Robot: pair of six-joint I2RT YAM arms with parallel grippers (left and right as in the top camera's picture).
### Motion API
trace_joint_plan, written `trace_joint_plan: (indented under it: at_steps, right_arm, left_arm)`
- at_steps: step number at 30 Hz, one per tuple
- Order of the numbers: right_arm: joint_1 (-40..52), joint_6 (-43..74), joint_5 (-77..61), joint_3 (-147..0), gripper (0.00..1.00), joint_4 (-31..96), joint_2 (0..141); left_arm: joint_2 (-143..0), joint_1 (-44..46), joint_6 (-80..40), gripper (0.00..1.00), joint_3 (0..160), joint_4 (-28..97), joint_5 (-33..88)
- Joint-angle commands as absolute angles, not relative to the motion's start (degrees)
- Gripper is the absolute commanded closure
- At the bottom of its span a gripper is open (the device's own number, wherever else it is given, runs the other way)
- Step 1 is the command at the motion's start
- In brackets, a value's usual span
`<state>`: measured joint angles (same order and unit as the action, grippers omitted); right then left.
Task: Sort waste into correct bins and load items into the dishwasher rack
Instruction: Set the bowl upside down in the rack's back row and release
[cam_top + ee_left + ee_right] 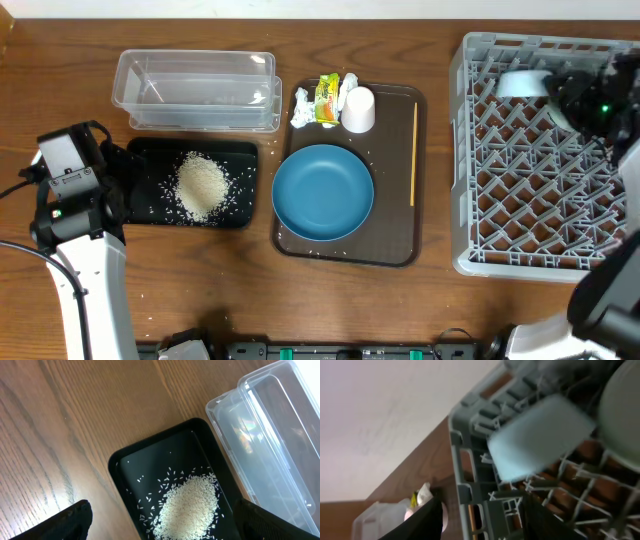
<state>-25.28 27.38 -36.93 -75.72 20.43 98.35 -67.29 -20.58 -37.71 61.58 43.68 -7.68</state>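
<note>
Brown wood-grain table, soft even light; plain pale wall beyond far edge.

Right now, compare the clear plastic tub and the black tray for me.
The clear plastic tub is see-through; the black tray is opaque. The tub has tall walls; the tray is shallow. The tub looks empty; the tray holds a heap of rice grains. Both are rectangular, of similar footprint, side by side on the wooden table.
</note>
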Motion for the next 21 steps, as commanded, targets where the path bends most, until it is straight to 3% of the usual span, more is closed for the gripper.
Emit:
trace_joint_plan:
  at_steps: [1,6,15,21]
  right_arm:
    - [-24.7,25.6,-32.8,-76.0,0.51,21.0,93.6]
    - [-22.3,25.6,-26.5,-76.0,0.57,18.5,90.9]
    - [-13.4,20.0,-8.6,-77.4,0.9,15.7,97.9]
    - [-11.0,9.0,-4.4,-86.8,0.84,18.9,106.7]
  left_arm:
    - [-67.5,-20.9,-38.2,0.08,62.5,43.9,-8.0]
    - [-67.5,-20.9,-38.3,0.09,62.5,43.9,-8.0]
    - [-67.5,-20.9,-38.3,0.08,62.5,43.9,-8.0]
    - [-67.5,-20.9,-38.3,0.08,62.5,43.9,-8.0]
